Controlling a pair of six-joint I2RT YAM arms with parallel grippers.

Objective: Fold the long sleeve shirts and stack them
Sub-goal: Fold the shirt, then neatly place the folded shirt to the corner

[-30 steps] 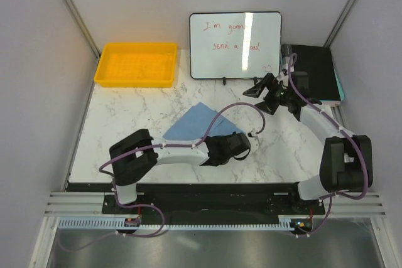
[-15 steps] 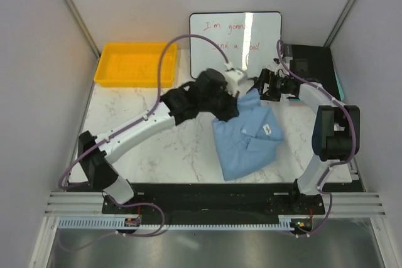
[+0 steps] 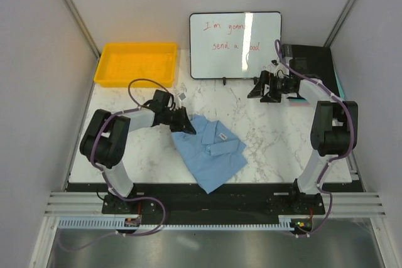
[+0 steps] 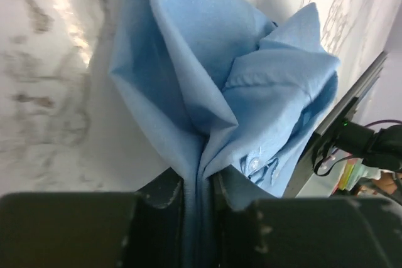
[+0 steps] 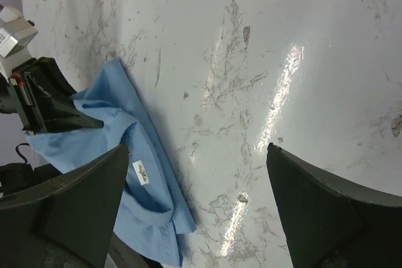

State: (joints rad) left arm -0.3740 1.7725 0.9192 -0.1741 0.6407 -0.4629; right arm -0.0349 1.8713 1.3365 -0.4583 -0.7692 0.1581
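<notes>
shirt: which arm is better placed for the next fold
Probably left. The left gripper is shut on an edge of the shirt; the right gripper is open, apart from it over the table.

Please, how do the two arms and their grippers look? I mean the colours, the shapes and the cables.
The left arm and the right arm look alike: white links between bulky black joint housings. A thin purple cable runs in loops along each arm. The left gripper and the right gripper are black, with flat, wedge-shaped fingers. No markings can be read.
</notes>
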